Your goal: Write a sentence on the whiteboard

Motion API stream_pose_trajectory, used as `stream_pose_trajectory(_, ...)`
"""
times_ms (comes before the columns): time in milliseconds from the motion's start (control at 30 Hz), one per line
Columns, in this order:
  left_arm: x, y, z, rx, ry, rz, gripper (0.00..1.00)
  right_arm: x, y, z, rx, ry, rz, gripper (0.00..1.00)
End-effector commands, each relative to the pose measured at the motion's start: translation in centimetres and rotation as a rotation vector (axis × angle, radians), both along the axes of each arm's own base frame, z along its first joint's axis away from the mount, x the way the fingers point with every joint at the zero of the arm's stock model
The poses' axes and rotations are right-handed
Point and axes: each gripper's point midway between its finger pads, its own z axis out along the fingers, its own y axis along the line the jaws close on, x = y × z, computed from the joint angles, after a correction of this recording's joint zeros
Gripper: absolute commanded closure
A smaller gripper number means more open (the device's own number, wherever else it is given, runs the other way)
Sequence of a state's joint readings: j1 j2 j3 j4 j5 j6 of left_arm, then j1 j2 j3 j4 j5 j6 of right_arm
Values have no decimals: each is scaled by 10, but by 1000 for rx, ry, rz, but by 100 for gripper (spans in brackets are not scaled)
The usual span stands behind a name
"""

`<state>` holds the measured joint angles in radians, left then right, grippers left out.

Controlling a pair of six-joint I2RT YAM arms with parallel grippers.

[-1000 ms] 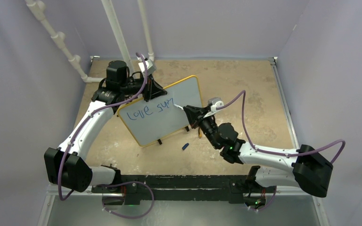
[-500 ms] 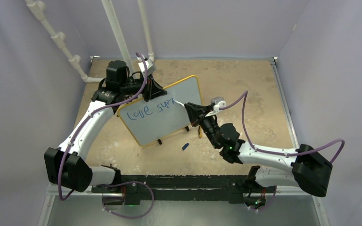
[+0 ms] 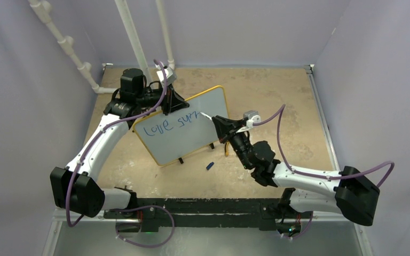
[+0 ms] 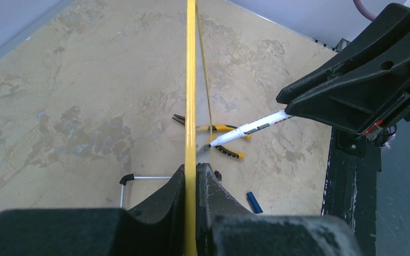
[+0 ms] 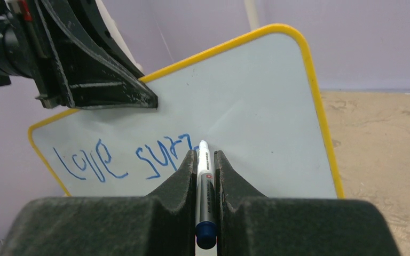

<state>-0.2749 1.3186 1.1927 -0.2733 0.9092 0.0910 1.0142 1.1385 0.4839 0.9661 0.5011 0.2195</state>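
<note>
The whiteboard [image 3: 195,130], pale with a yellow frame, stands tilted on the table. My left gripper [image 3: 170,101] is shut on its top edge; in the left wrist view the yellow frame [image 4: 191,96] runs between the fingers. Blue writing [image 5: 123,159] reads "love" and the start of a second word. My right gripper [image 3: 218,124] is shut on a white marker [image 5: 203,176] with a blue end. The marker tip [image 5: 203,143] is at the board just right of the last blue stroke. The marker also shows in the left wrist view [image 4: 251,127].
Yellow-handled pliers [image 4: 219,141] lie on the table behind the board. A blue marker cap [image 3: 210,166] lies in front of the board, also in the left wrist view [image 4: 254,202]. White pipes [image 3: 133,40] stand at the back wall.
My right arm has shifted slightly right along the board with the marker; its cable loop has moved. The writing has grown by a short stroke. The left arm and board have not moved.
</note>
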Motion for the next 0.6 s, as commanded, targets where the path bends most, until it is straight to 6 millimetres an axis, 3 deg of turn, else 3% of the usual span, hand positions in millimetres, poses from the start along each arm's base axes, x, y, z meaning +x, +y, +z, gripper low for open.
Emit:
stream_pose_trajectory(0,-14,-1,-42,43,136,-41,100,-3,-8,24,64,-49,-7,100)
stream_pose_trajectory(567,-15,-1,-43,42,141,-43,100,7,2,22,16,-55,-30,100)
